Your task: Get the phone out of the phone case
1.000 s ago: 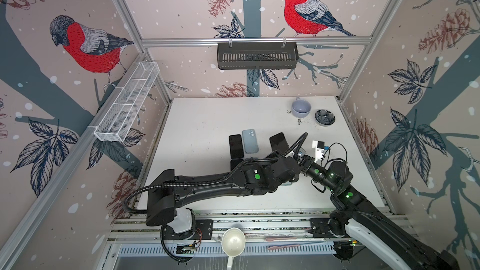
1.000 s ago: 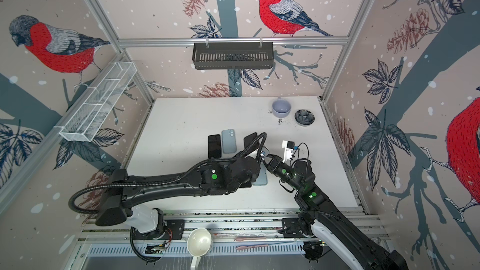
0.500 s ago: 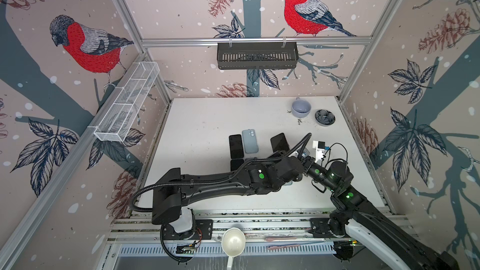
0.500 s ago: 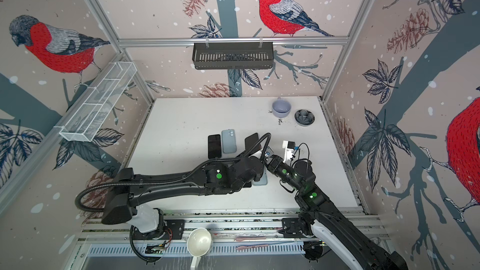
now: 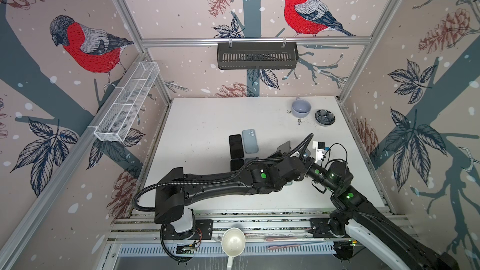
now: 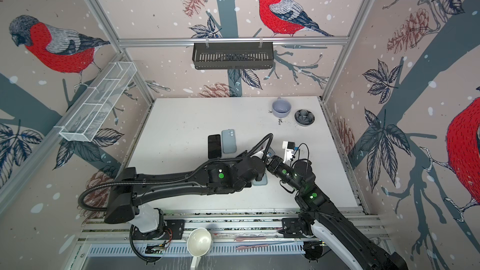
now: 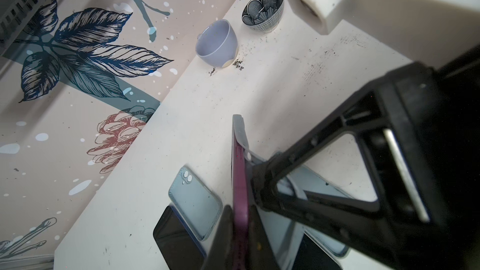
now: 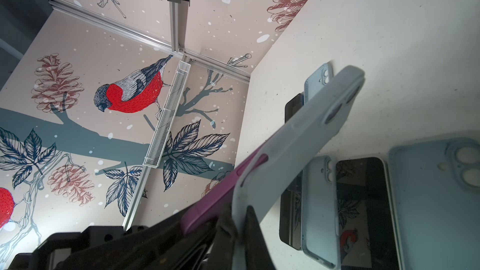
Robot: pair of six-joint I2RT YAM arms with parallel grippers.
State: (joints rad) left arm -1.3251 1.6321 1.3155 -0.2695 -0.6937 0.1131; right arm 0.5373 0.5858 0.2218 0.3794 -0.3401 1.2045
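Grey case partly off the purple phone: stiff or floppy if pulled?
Probably floppy: the phone case lip curls away from the phone edge in the left wrist view rather than lifting as one piece. Likely grippy, not slick: its skin looks matte and smudged in the right wrist view. The phone should stay rigid; its edge runs straight.

Bullfinch-patterned walls [image 5: 181, 9] enclose a white table [image 5: 207, 125]; a black basket [image 5: 257, 55] hangs on the back rail [image 5: 181, 41]

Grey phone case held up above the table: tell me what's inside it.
A purple phone sits in the grey case, one end sticking out. The case covers the rest, so how far in it reaches cannot be seen.
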